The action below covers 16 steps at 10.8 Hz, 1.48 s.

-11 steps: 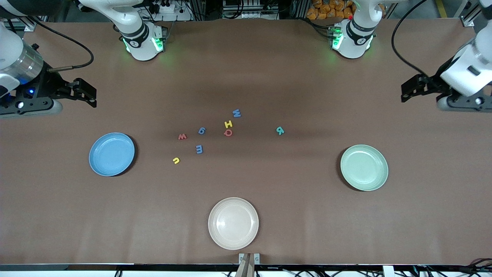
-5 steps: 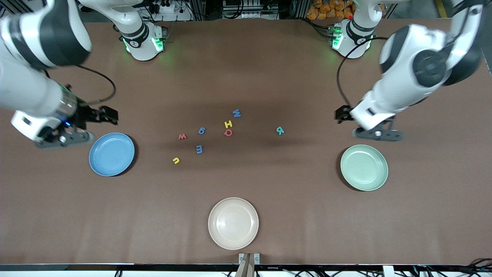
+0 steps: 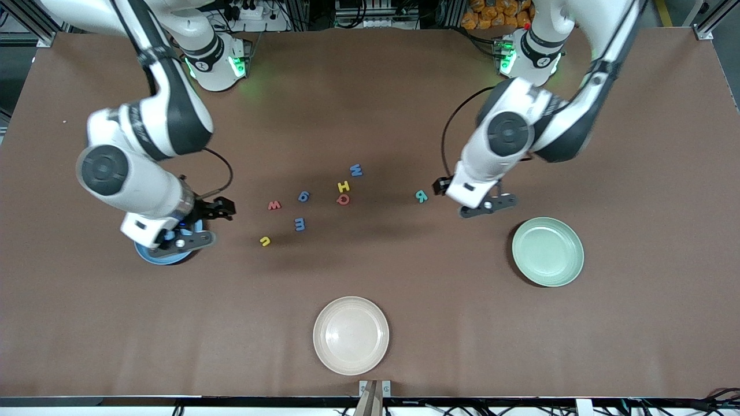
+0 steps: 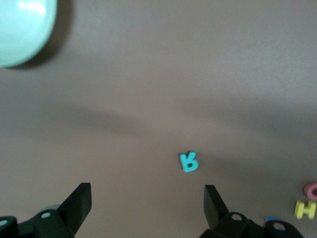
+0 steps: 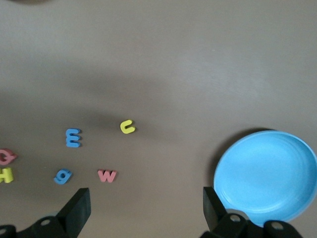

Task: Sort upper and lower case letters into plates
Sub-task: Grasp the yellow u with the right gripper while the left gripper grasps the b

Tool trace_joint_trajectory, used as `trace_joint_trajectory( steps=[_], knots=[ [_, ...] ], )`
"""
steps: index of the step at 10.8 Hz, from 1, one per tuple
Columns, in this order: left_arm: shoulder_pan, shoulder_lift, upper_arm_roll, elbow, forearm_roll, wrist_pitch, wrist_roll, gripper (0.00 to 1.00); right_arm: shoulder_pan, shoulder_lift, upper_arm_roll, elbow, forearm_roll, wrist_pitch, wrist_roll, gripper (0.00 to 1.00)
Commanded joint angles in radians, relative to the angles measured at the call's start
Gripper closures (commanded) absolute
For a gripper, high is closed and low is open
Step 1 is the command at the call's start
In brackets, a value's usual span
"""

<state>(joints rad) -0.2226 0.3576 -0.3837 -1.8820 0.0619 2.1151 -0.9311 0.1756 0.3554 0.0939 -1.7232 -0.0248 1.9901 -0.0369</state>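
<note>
Both open pincers moved in; plates [image 3: 548, 252] lie flat.

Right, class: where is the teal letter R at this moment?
The teal R lies alone on the table, toward the left arm's end, apart from the letter cluster, beside the open left tool.

Plates: one sky blue [image 5: 265, 176], one pale mint green [image 3: 547, 251], one cream-white [image 3: 350, 335], all plain, on a plain brown table [image 3: 370, 104]. Letters: teal R [image 4: 188, 162]; blue W [image 3: 356, 170], g [image 3: 303, 196] and m [image 3: 299, 223]; yellow H [image 3: 343, 186] and u [image 3: 265, 241]; red Q [image 3: 343, 199] and w [image 3: 274, 204]. Arms [image 3: 144, 133] white with black joints and black fingers [image 5: 74, 210].
</note>
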Motion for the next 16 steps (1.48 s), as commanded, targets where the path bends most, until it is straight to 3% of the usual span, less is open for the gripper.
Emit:
trace_joint_trajectory(
  steps=[1, 3, 6, 9, 11, 16],
  knots=[
    [-0.046, 0.072, 0.003, -0.019, 0.064, 0.104, -0.156, 0.0, -0.008, 0.051, -0.003, -0.027, 0.013, 0.064, -0.116, 0.0],
    [-0.057, 0.139, 0.002, -0.005, 0.168, 0.15, -0.257, 0.0, 0.017, 0.076, -0.003, -0.055, 0.013, 0.126, -0.123, 0.0],
    [-0.081, 0.204, 0.002, -0.008, 0.208, 0.226, -0.345, 0.0, 0.065, 0.106, -0.006, -0.131, -0.006, 0.303, -0.121, 0.0],
    [-0.092, 0.215, 0.002, -0.04, 0.228, 0.253, -0.39, 0.01, 0.074, 0.139, -0.005, -0.141, -0.099, 0.368, -0.118, 0.0],
    [-0.092, 0.213, 0.002, -0.083, 0.234, 0.313, -0.409, 0.16, 0.073, 0.145, -0.005, -0.141, -0.129, 0.369, -0.1, 0.0],
    [-0.095, 0.213, 0.003, -0.147, 0.282, 0.416, -0.482, 0.25, 0.08, 0.184, -0.005, -0.164, -0.135, 0.446, -0.052, 0.0]
  ],
)
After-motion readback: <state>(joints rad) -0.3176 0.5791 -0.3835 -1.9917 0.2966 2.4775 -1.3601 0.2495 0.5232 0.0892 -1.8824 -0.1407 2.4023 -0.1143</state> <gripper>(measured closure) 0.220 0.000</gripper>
